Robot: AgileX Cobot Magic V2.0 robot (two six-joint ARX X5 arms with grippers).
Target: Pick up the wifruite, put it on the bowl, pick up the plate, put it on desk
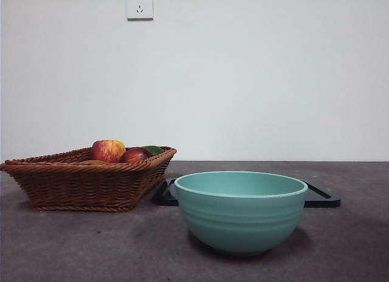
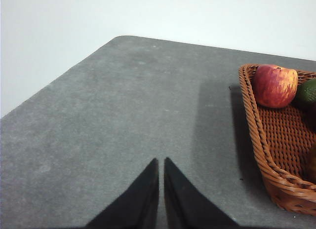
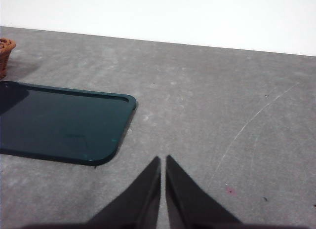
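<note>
Desk (image 1: 73,245) is a wide matte dark-grey top, slightly mottled, w/ a plain white wall behind and a white wall socket (image 1: 139,5) high up, left of centre. At left in the front view sits a brown wicker basket (image 1: 79,185) holding a red-yellow apple (image 1: 108,151), a dark red fruit (image 1: 135,155) and a bit of green fruit (image 1: 154,149); a sliver of dull brown at the basket rim may be the wifruite (image 1: 92,163), too hidden to be sure. Right of the basket, nearer the camera, stands the bowl (image 1: 242,212): large, round, teal-green, faint horizontal ribs outside, paler rim, inside not visible from this height. Behind it lies a flat dark rectangular plate (image 1: 321,198) w/ rounded corners, apart from the basket. Left gripper (image 2: 161,162) hangs over bare desk near the basket, jaws pressed together, holding nothing. Right gripper (image 3: 163,160) hangs over bare desk beside the plate's corner, jaws likewise closed and empty.
</note>
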